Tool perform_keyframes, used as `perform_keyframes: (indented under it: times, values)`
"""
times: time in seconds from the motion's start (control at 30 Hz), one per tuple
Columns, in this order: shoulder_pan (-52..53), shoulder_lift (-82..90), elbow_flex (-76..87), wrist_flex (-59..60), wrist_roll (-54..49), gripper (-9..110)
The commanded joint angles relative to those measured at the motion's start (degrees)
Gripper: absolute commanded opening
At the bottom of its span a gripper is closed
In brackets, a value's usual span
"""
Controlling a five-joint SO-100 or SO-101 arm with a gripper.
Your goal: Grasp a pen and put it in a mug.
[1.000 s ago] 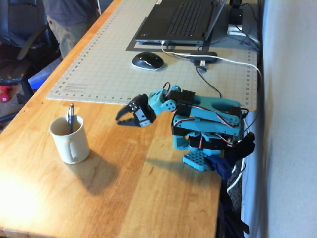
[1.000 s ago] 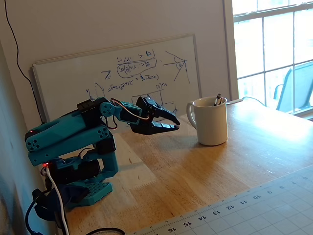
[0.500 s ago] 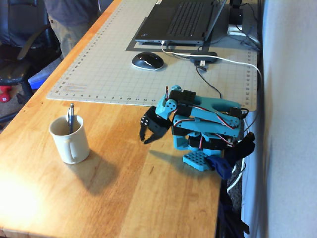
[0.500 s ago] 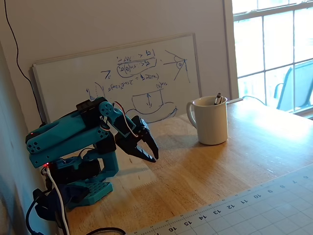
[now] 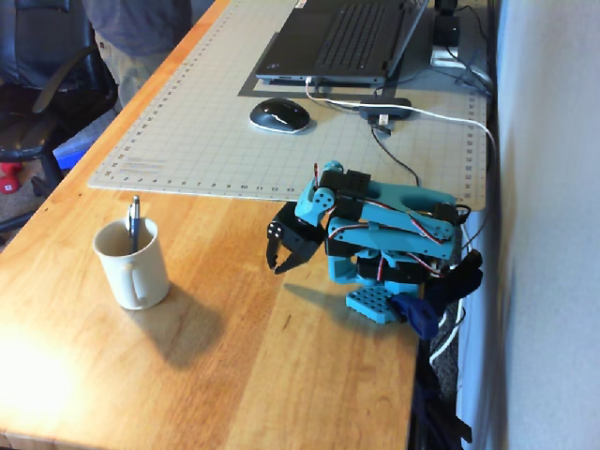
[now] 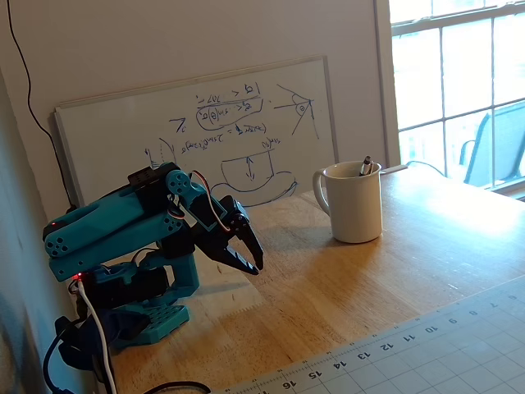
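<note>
**Pen standing in the mug, arm folded over its base**

A long wooden table (image 5: 234,375) fills most of both fixed views, with a gridded cutting mat (image 5: 197,122) laid across its far half. On the mat an open laptop (image 5: 337,42) and a computer mouse (image 5: 278,114) are kept well apart from the working area, which seems to be the bare wood nearer the camera. A whiteboard (image 6: 197,131) covered in handwriting is leaned against the wall behind the table, and a bright window (image 6: 455,90) is seen to the right of it; daylight is thrown across the wood. Part of a standing person (image 5: 131,33) and an office chair (image 5: 37,84) are seen beyond the table edge.

The blue arm (image 5: 384,230) is folded low and compact over its base at the table's edge, a posture judged to be a rest pose. The gripper (image 5: 279,255) is pointed downward just above the wood, well apart from the mug; its black jaws are slightly parted and nothing is held between them.

The mug (image 5: 131,264) is set upright on the bare wood, handle turned toward the camera in the higher view. The pen (image 5: 134,223) is stood inside it, leaned against the rim with its upper end sticking out (image 6: 365,167). The task is therefore judged complete.
</note>
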Motion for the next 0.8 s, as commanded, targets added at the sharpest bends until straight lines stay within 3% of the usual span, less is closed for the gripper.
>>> perform_keyframes:
  times: [0.0,0.77]
  values:
    - [-0.62,1.58,-0.88,0.35,0.26,1]
    - [-0.44,1.58,-0.88,0.44,0.35,1]
